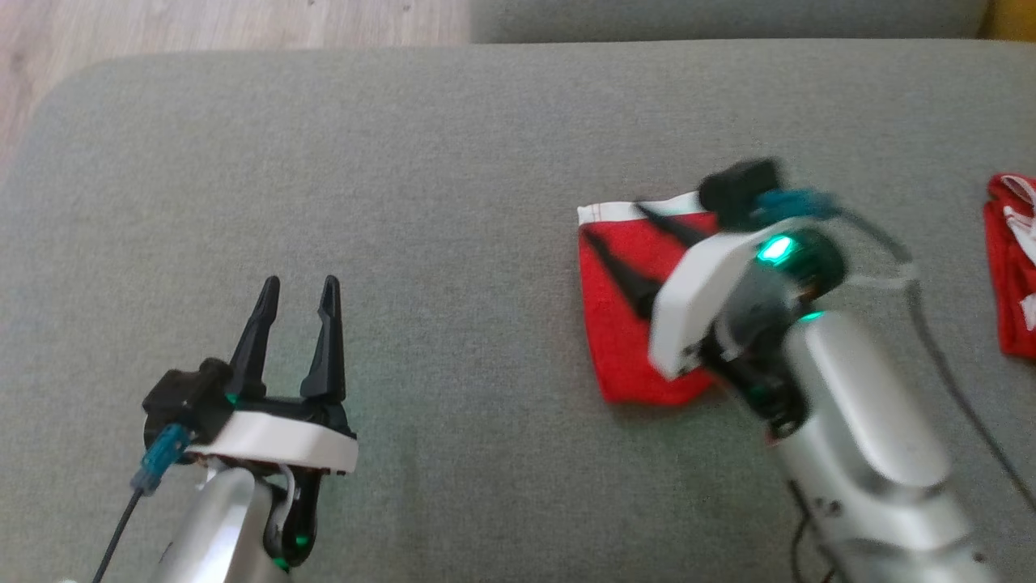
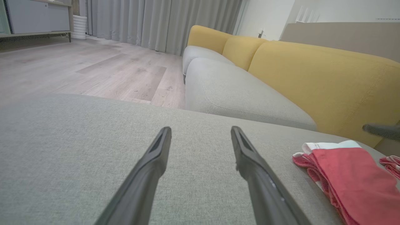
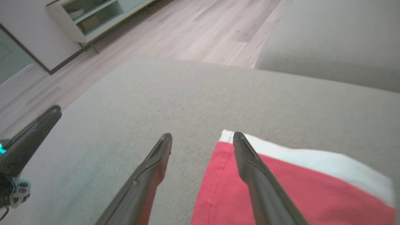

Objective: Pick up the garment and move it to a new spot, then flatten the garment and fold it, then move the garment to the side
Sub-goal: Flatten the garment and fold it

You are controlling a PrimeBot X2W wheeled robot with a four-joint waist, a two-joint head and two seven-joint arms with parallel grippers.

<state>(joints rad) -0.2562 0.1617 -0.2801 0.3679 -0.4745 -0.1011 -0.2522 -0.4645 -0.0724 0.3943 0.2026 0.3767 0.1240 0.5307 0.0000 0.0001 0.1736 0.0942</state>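
The garment (image 1: 623,348) is a folded red cloth with a white band along its far edge, lying flat on the grey cushion (image 1: 453,202). My right gripper (image 1: 613,223) hovers open over its far left corner. In the right wrist view the right gripper (image 3: 202,136) straddles the garment's (image 3: 281,193) left edge, one finger over the cloth and one over bare cushion. My left gripper (image 1: 300,285) rests open well to the left, holding nothing. From the left wrist, the left gripper (image 2: 200,129) points across the cushion, with the garment (image 2: 353,178) at the lower right.
A second red and white cloth (image 1: 1012,275) lies at the cushion's right edge. A yellow-backed sofa (image 2: 312,72) stands beyond the cushion, with wooden floor (image 2: 93,68) past the far left corner. A dark cable (image 1: 947,364) trails beside my right arm.
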